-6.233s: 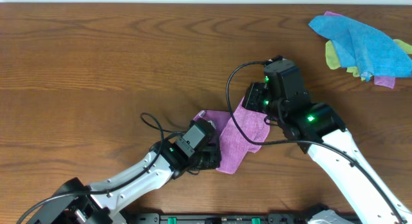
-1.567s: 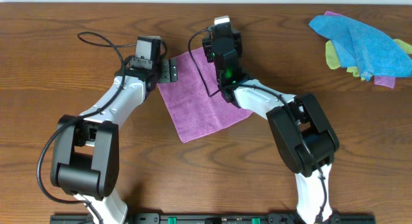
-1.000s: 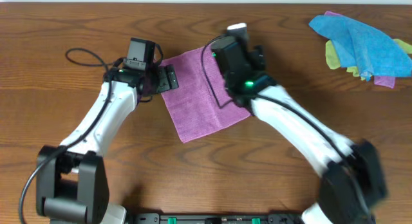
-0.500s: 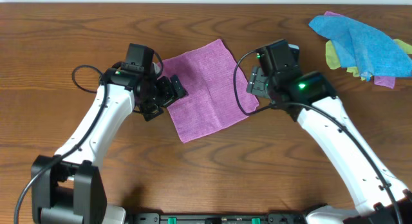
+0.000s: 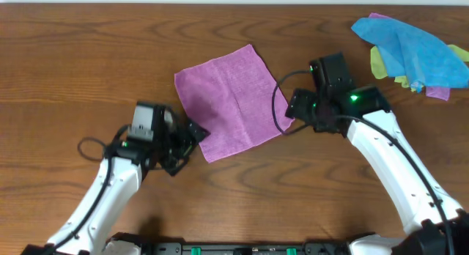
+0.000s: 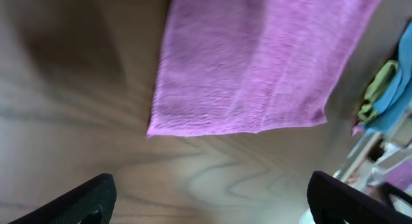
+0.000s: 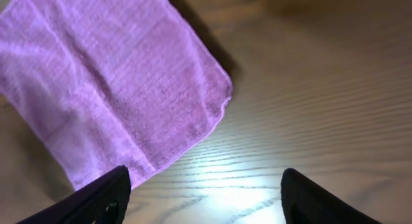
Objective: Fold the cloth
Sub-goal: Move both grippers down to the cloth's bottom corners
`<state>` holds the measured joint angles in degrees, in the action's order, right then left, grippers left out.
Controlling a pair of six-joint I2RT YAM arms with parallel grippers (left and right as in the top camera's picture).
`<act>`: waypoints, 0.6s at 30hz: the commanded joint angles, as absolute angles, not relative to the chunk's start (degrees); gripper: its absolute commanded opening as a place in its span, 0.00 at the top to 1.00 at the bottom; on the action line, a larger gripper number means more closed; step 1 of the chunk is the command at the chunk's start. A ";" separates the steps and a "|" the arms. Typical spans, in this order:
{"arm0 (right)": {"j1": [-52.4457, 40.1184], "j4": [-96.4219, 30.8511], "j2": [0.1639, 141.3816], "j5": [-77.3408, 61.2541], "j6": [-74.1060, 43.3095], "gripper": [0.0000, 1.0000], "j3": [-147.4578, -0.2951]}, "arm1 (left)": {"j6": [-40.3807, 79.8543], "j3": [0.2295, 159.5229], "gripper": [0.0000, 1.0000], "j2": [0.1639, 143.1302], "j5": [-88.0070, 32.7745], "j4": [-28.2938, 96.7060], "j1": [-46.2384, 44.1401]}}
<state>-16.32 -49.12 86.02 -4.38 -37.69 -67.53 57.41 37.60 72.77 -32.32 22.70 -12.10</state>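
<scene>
The pinkish-purple cloth lies spread flat as a tilted square in the middle of the table. My left gripper hovers just off its near-left edge, open with nothing between the fingers. In the left wrist view the cloth fills the top, and bare wood lies between the wide-apart fingertips. My right gripper sits at the cloth's right corner, also open and empty. From the right wrist the cloth shows at upper left, its rounded corner ahead of the left fingertip.
A heap of other cloths, bright blue over yellow-green, lies at the back right of the wooden table. It also shows at the right edge of the left wrist view. A black rail runs along the table's front edge.
Both arms have drawn back from the cloth's far side towards the front. The left gripper now sits by the near-left edge and the right by the right corner. The cloth stays flat.
</scene>
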 commanded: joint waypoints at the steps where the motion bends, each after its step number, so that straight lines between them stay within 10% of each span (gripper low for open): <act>1: -13.69 -45.56 85.60 -12.58 -36.32 0.25 -63.61 | 65.67 33.80 0.04 71.09 -33.28 19.84 -12.14; 18: -9.17 -25.43 87.26 -18.11 -38.79 0.25 -48.51 | 81.47 22.61 0.05 71.13 -29.50 0.12 -16.32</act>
<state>-9.54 -26.55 86.26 -17.04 -37.93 -49.04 79.26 22.92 71.46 -31.46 0.45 -15.31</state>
